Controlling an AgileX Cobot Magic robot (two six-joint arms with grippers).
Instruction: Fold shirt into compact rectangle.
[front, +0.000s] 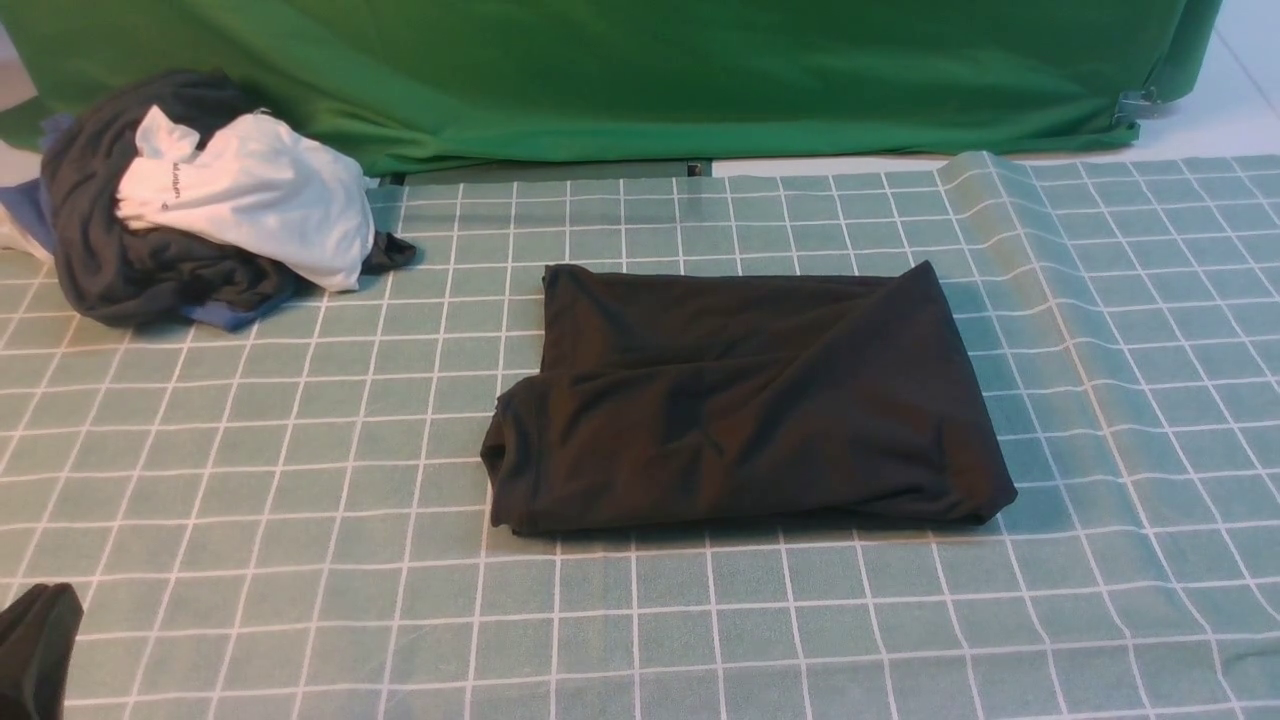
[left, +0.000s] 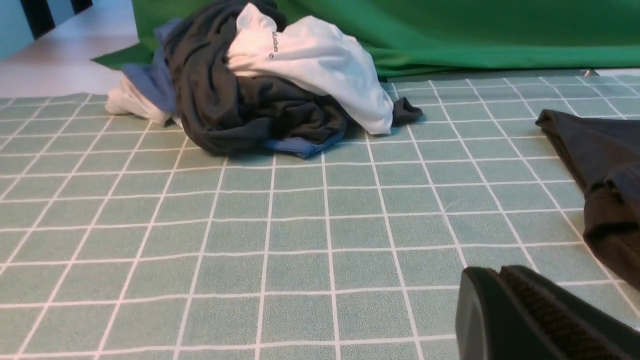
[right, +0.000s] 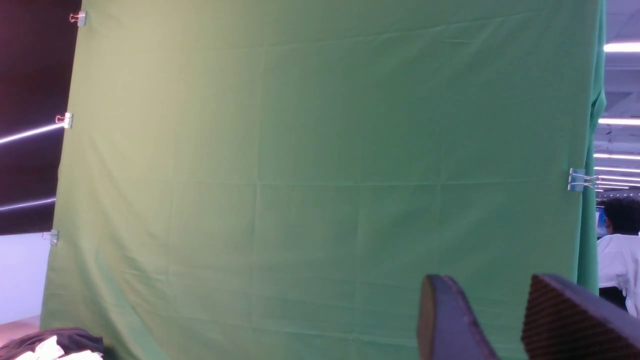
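One black shirt (front: 740, 400) lies folded into a rough rectangle at the middle of our checked tablecloth (front: 300, 560), with nothing touching it. Our left gripper (left: 505, 295) hovers above the cloth with its fingers pressed together and empty, while our right gripper (right: 505, 310) is raised toward the green backdrop (right: 320, 150), fingers apart around nothing. Heaped clothes (front: 200, 210) rest at the far left.

Open checked cloth (front: 300, 600) runs bare across the lower frame and down the left and right sides. The folded shirt (front: 740, 400) fills the centre; a clothes pile (front: 200, 210) blocks the upper left; the green backdrop (front: 640, 70) closes the top.
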